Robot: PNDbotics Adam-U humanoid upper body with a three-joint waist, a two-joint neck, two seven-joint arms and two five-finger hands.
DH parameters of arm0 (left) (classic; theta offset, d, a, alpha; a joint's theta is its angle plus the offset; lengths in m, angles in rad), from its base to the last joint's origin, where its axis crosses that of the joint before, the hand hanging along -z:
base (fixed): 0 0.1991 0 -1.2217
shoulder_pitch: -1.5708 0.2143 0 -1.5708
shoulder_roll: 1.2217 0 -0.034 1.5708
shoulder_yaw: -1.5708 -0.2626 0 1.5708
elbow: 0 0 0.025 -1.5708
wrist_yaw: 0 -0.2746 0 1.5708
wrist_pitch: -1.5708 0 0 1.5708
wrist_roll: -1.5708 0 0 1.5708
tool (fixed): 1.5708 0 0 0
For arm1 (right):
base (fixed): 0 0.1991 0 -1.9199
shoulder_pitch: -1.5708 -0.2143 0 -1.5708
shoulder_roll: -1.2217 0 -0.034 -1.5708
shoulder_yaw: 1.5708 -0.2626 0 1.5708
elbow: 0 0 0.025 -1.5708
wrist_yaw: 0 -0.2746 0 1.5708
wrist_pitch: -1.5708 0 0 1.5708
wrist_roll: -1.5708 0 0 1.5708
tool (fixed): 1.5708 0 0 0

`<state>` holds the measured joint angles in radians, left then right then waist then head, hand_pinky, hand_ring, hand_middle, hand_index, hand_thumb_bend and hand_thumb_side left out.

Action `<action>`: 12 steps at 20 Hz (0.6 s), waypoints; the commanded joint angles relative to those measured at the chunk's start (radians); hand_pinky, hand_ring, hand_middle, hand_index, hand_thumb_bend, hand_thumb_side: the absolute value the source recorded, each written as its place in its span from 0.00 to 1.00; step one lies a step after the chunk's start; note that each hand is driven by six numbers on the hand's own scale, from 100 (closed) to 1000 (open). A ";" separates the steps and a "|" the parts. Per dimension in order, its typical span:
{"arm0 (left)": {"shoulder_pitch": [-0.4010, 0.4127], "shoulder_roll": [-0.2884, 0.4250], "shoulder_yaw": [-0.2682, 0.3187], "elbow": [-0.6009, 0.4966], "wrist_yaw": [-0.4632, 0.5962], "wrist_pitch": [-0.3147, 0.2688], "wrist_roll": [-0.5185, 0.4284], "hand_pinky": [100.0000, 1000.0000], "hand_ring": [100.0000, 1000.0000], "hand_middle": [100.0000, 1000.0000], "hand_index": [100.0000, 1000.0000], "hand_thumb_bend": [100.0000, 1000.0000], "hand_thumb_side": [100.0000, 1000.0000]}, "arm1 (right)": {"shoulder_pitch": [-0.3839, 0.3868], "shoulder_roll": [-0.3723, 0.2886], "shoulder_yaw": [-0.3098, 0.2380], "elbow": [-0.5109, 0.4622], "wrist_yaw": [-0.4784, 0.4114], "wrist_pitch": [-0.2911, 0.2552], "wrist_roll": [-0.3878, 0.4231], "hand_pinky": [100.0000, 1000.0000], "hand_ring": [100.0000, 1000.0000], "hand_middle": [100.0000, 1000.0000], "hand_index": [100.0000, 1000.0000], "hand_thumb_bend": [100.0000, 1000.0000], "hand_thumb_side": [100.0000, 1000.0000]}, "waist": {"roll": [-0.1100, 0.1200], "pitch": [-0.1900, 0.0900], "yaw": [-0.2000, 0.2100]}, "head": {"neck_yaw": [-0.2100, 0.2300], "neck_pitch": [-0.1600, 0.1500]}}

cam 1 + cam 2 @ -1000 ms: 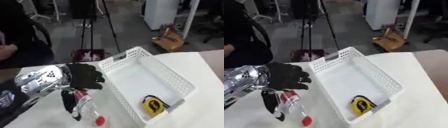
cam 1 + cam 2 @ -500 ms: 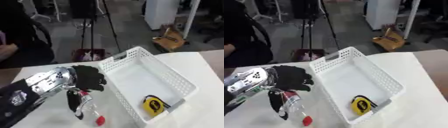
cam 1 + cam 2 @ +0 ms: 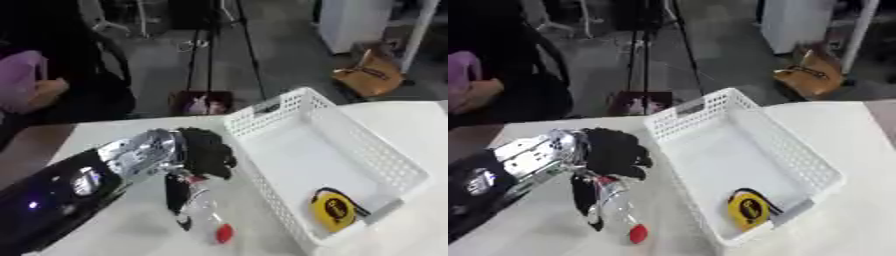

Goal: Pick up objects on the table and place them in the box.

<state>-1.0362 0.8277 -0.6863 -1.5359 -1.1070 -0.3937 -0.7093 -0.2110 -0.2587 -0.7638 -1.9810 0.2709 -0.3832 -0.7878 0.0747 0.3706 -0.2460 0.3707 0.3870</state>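
One left hand (image 3: 203, 156) clasps a clear bottle (image 3: 199, 205) — no label legible.

Left arm enters from the lower left corner, black forearm rising to a silver wrist; left hand (image 3: 203, 159) sits palm down in a black glove; fingers curl downward, with the thumb (image 3: 176, 196) hanging lower, closed round a clear object; right arm and hand appear in neither view.
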 commanded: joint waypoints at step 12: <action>-0.023 -0.022 -0.005 0.058 -0.046 -0.253 -0.198 0.89 0.96 0.90 0.87 0.73 0.63 | -0.001 -0.023 -0.008 -0.019 0.004 -0.018 -0.035 0.69 0.48 0.48 0.61 0.00 0.52 | -0.010 -0.009 -0.008 | -0.020 -0.021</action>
<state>-1.0387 0.7936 -0.6987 -1.4763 -1.1465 -0.4173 -0.6860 -0.2105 -0.2584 -0.7639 -1.9810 0.2709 -0.3861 -0.8025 0.0715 0.3781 -0.2526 0.3549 0.3762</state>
